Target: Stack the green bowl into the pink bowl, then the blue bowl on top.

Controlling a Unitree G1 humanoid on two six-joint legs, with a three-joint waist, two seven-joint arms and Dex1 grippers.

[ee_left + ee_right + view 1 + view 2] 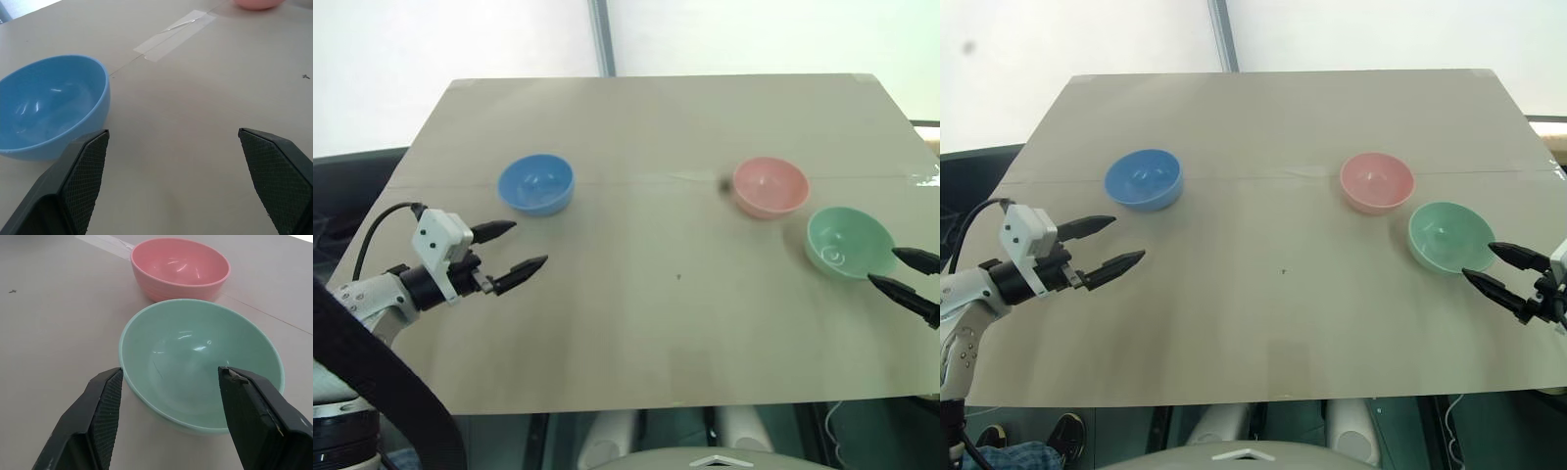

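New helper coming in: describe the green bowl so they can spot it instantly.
On the tan table, look to the robot's right side, where two bowls sit close together. The green bowl is the nearer one, just before the open right gripper; its neighbour is the pink bowl.

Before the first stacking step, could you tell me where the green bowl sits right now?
In the head views the green bowl sits upright on the table's right side, just nearer than the pink bowl, with the open right gripper at its near rim.

Both head views looked down over the table [646,323]. The left wrist view sat close behind the blue bowl [46,105], sharing the pink bowl [178,267] with the right.
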